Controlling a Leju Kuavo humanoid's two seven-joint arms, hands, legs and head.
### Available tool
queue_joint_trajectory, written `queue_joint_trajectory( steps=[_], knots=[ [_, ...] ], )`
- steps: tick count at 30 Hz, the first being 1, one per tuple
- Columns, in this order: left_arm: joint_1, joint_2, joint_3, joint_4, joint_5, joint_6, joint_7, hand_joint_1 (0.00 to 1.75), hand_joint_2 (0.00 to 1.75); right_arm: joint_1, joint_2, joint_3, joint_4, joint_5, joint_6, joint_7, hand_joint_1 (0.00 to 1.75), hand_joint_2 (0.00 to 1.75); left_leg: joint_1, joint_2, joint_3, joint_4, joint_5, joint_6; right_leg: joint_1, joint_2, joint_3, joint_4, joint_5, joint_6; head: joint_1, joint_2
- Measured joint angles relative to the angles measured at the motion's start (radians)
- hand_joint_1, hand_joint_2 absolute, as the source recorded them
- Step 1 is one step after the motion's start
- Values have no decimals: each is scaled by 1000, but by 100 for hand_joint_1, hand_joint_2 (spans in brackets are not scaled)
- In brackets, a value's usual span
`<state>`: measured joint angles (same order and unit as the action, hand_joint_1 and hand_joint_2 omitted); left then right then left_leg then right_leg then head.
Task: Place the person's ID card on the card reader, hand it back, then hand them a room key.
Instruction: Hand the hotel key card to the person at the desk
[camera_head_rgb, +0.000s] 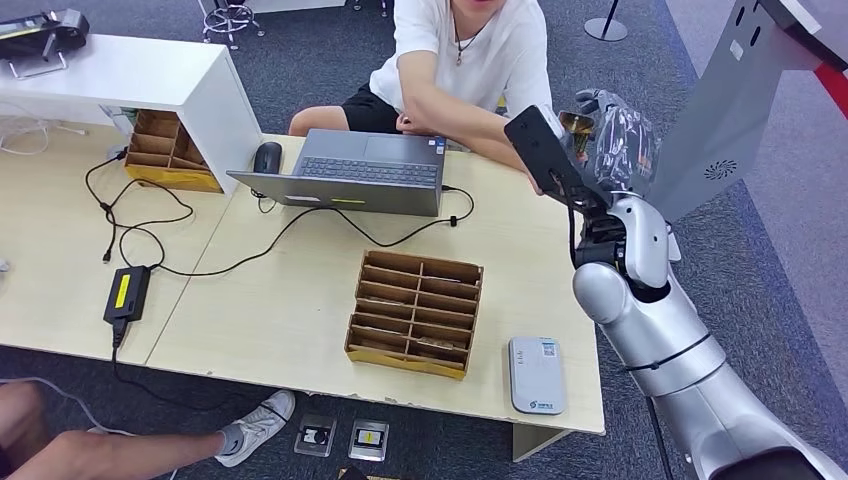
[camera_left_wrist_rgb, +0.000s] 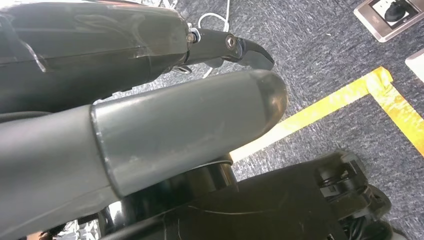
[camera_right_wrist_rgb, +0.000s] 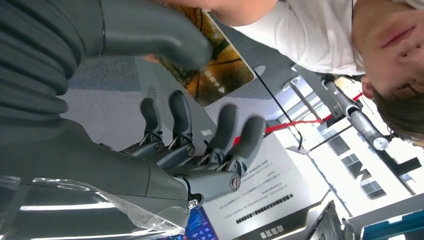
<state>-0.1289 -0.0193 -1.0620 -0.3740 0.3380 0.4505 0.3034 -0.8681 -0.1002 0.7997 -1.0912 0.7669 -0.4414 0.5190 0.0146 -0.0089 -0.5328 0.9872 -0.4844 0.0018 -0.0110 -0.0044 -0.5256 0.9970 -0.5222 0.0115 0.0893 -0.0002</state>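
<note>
Your right hand (camera_head_rgb: 612, 130) is raised at the far right corner of the counter (camera_head_rgb: 300, 300), level with the person (camera_head_rgb: 455, 60) seated behind it. In the right wrist view a glossy card (camera_right_wrist_rgb: 220, 65) with an orange-brown print lies against the thick grey thumb (camera_right_wrist_rgb: 155, 35), while the darker fingers (camera_right_wrist_rgb: 200, 130) are spread apart from it. You cannot tell whether the thumb pins the card or merely touches it, and its other end is hidden near the person's arm.

Below and to the left of that hand sits a brown cardboard organiser (camera_head_rgb: 415, 313), a grid of shallow slots; what lies in them is too small to make out. Nearer you than the hand, at the counter's front edge, lies one white rounded-rectangle card reader (camera_head_rgb: 537, 375), flat, with nothing on it. A second cardboard organiser (camera_head_rgb: 165, 150) sits far to the left under a white box (camera_head_rgb: 150, 75).

One grey laptop (camera_head_rgb: 360, 170) stands open between the two organisers, a black mouse (camera_head_rgb: 267, 157) just beside it, and black cables (camera_head_rgb: 200, 240) trail to a black power brick (camera_head_rgb: 127, 293).

Your left hand (camera_left_wrist_rgb: 150, 125) hangs over grey carpet (camera_left_wrist_rgb: 330, 60) marked with yellow tape (camera_left_wrist_rgb: 350, 100), smooth grey thumb forward, gripping nothing visible.
</note>
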Motion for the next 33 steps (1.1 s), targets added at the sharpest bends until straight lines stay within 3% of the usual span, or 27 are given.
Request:
queue_joint_trajectory(
  steps=[1,5,12,17,22,27,33],
  knots=[
    [0,0,0,1,0,0,0,0,0,0,3,1,3,-2,0,0,3,175,0,0,0,0,0,0,0,0,0,0,0,0,0,0],
    [0,0,0,4,1,0,-1,0,0,0,9,2,12,-26,-2,-6,0,0,0,0,0,0,0,0,0,0,0,0,0,0,0,0],
    [7,2,1,10,18,20,-4,0,0,36,13,2,-32,-177,-30,-30,0,0,0,0,0,0,0,0,0,0,0,0,0,0,0,0],
    [19,11,1,14,22,27,-1,0,0,131,8,10,-192,-231,-41,-12,0,0,0,0,0,0,0,0,0,1,-1,0,0,0,0,0],
    [21,21,2,16,-1,33,15,0,0,226,-5,20,-378,-288,-30,-64,0,0,0,0,0,0,0,0,0,1,-1,0,0,0,0,0],
    [23,25,1,16,-16,57,22,0,0,286,-19,58,-570,-297,54,-69,0,0,0,1,0,0,0,0,0,1,-1,0,0,0,0,0],
    [24,25,2,16,5,90,19,0,0,296,-21,118,-717,-397,155,-102,0,0,0,1,0,0,0,0,0,1,-1,0,0,0,0,0]
  ],
)
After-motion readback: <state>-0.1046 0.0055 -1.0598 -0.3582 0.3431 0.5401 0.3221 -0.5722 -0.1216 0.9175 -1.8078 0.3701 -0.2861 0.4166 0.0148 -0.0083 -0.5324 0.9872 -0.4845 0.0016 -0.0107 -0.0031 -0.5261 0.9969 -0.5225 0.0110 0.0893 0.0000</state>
